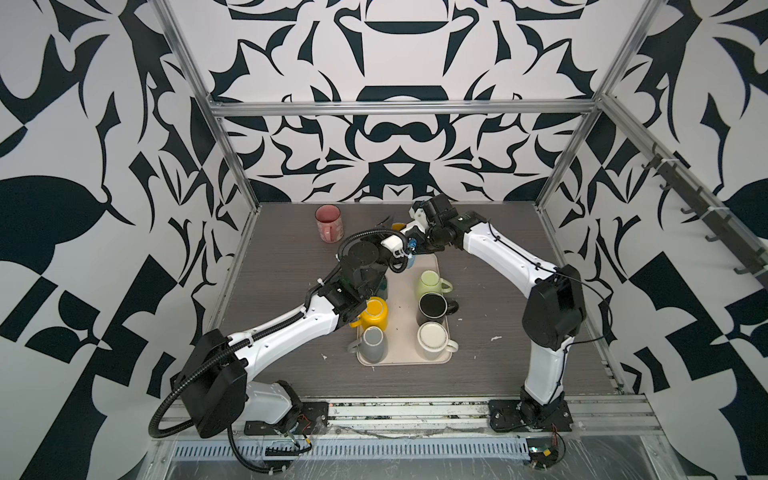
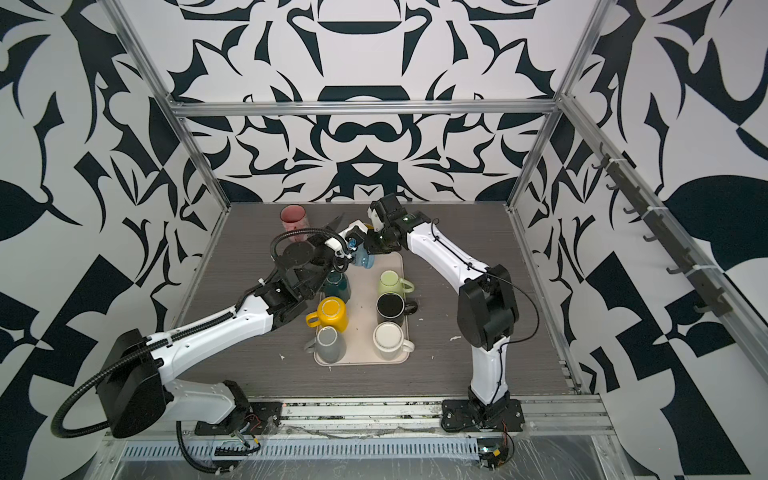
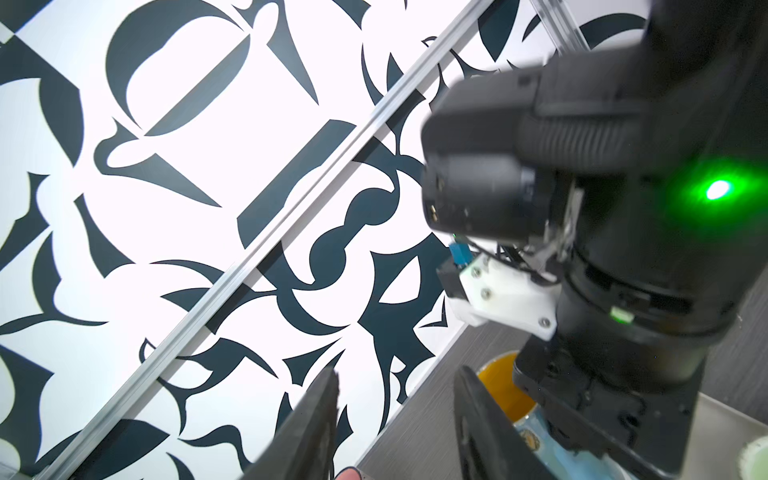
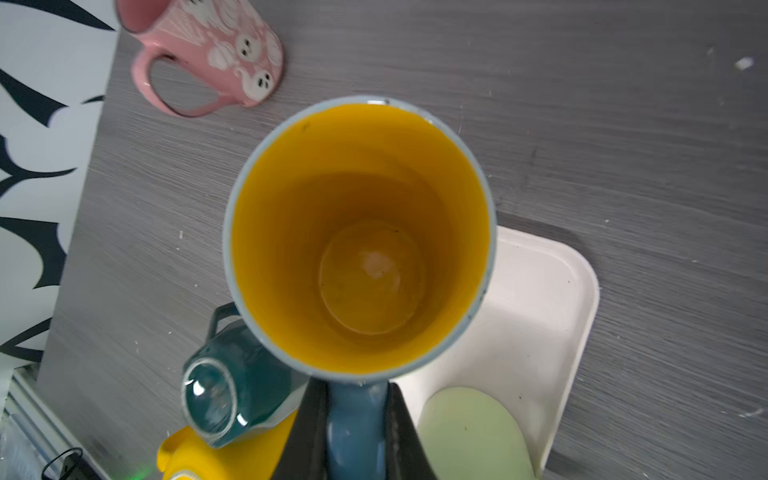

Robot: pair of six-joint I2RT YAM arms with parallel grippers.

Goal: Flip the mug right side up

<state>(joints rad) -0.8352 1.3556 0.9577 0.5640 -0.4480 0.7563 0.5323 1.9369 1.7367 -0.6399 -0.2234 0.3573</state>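
Observation:
A blue mug with a yellow inside (image 4: 361, 232) hangs tilted in the air over the far end of the tray (image 1: 401, 328). Its mouth faces the back wall and upward. My right gripper (image 4: 357, 386) is shut on the mug's blue handle (image 4: 355, 424). Both top views show the mug (image 2: 363, 258) between the two wrists. My left gripper (image 3: 397, 372) stands open just beside the mug (image 3: 503, 382), with nothing between its fingers.
Several other mugs stand mouth down on the tray: teal (image 2: 336, 284), yellow (image 1: 374, 313), grey (image 1: 372, 343), light green (image 1: 430, 282), black (image 1: 432, 307), cream (image 1: 432, 340). A pink mug (image 1: 329, 222) stands upright on the table at the back left.

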